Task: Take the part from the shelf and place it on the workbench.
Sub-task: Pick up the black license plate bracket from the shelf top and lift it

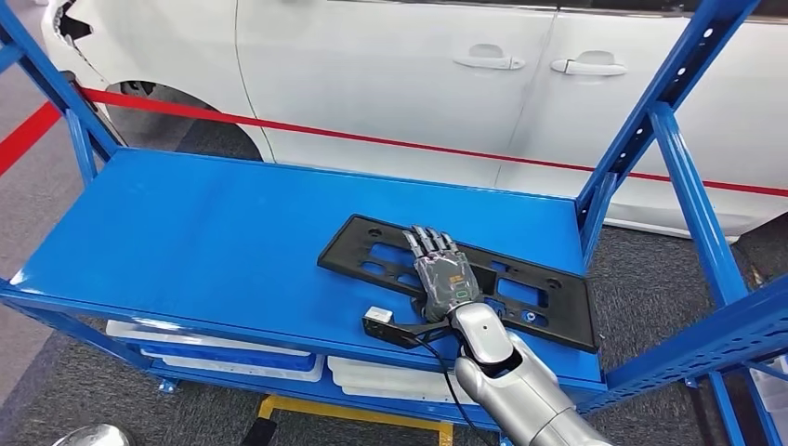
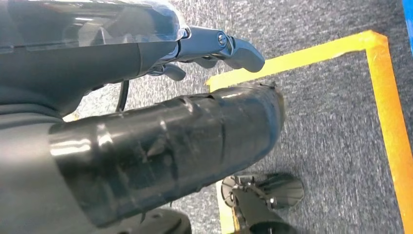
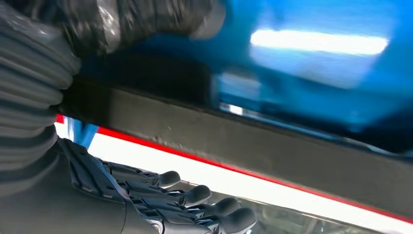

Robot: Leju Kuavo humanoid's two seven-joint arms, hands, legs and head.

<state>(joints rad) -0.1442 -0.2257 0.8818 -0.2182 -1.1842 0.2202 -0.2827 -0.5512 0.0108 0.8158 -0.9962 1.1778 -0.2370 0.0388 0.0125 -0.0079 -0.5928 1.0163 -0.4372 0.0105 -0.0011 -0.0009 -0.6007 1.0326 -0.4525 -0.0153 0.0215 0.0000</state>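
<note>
Where shelf lies bare, right hand over part

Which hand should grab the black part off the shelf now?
Right. The right hand lies flat over the black part on the blue shelf. The left hand hangs over the floor, so it looks worse placed.

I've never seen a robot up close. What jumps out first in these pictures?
A silver-armed right robot hand lies flat, fingers side by side, on a long flat black plastic part with cut-outs, near the right end of a bright blue metal shelf. Behind the shelf stands a white car.
</note>
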